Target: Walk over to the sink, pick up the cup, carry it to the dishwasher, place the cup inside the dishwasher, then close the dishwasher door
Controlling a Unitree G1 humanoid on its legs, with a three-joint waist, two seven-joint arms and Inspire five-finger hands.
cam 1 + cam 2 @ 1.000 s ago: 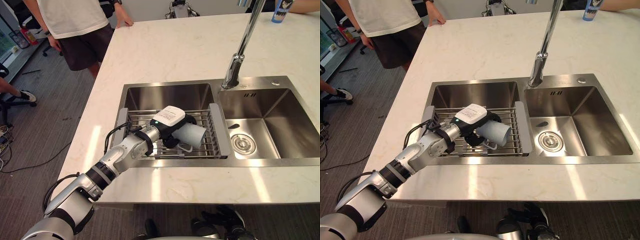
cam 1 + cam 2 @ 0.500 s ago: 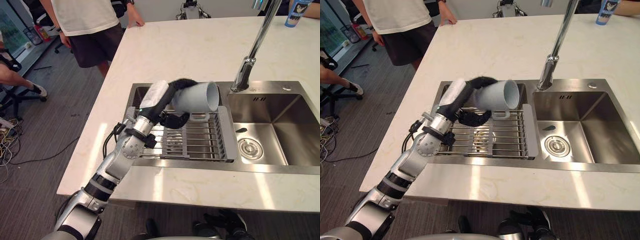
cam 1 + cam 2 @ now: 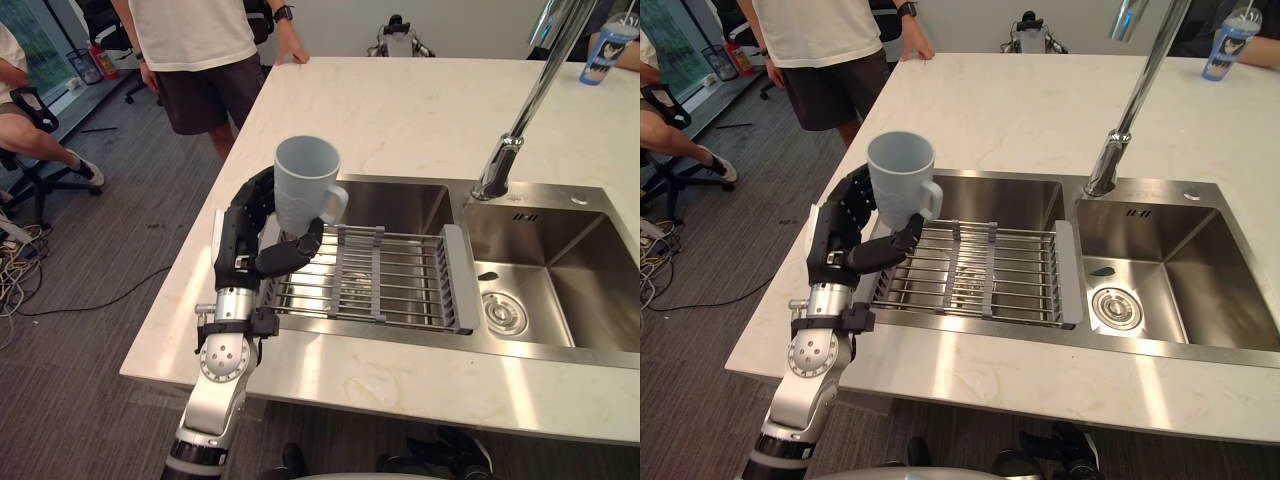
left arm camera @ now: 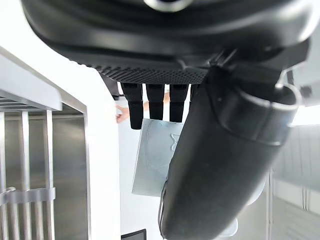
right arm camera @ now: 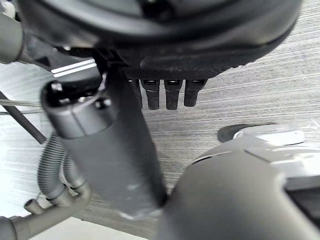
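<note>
Cup (image 3: pixel 305 182): a pale blue-grey mug, upright with its mouth upward, held in the air over the left end of the sink (image 3: pixel 590 285) and touching neither counter nor rack. Its handle points toward the sink's middle.

Left hand (image 3: pixel 242 238): its fingers are curled round the side of the cup turned away from the sink, and the thumb (image 3: pixel 292 250) presses against the cup's wall on the sink side (the left wrist view shows the pale cup wall between fingers and thumb). The forearm reaches forward, nearly level, at the sink's front-left corner.

Right hand (image 5: pixel 165 30): seen in its own wrist view over grey floor, fingers (image 5: pixel 172 95) relaxed and straight, nothing between them and the thumb.

Rack (image 3: pixel 385 285): a wire drying rack with grey end pieces lies across the sink's left basin, with nothing on it.

Faucet (image 3: pixel 522 105): tall and chrome, it rises behind the divider between the sink's two basins.

Counter (image 3: pixel 400 105): pale marble surrounds the sink. A blue drink cup (image 3: pixel 610 50) stands well beyond the sink's far-right corner.

One person (image 3: pixel 200 40) stands at the counter's far-left corner, well apart from the sink.
</note>
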